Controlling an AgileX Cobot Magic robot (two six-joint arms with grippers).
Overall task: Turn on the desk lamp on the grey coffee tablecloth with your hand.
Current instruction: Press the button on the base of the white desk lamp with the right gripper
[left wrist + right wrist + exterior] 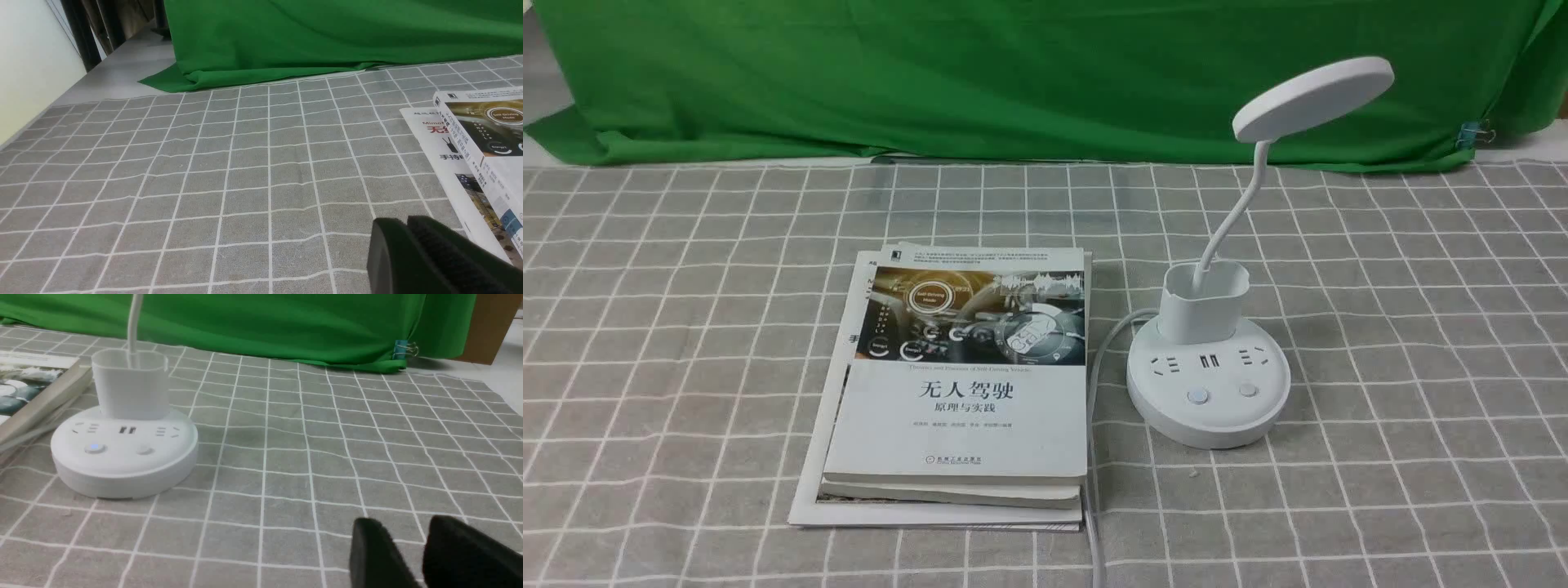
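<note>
Green backdrop cloth point(1013, 73) drapes the far edge of the bench point(114, 77), and the grey coffee tablecloth point(686, 367) covers everything nearer to me. Starting at the left, my left fingers point(433, 257) look pressed together and hold nothing, low over bare cloth just beside a stack of books point(956, 384); I'd keep that arm out of this. A white cord point(1094, 367) runs between the books and the desk lamp point(1205, 306), which stands upright on the cloth right of centre, its disc head point(1313, 96) tipped up with no glow that I can make out. Two buttons sit on the round base: the left button point(94, 448) shows a small blue light, the right button point(144, 449) is dark. Which one drives the lamp I cannot tell; my guess is the dark one. My right fingers point(457, 555) are slightly spread and empty, cloth showing between them, with the base ahead of them and apart. Neither arm shows in the front view. For a clean press I'd bring those fingers together so one blunt tip meets the button, come in from above, stay clear of the cup holder point(130, 384) and the neck, and push straight down gently. A sideways shove would likely slide the light base across the cloth.
</note>
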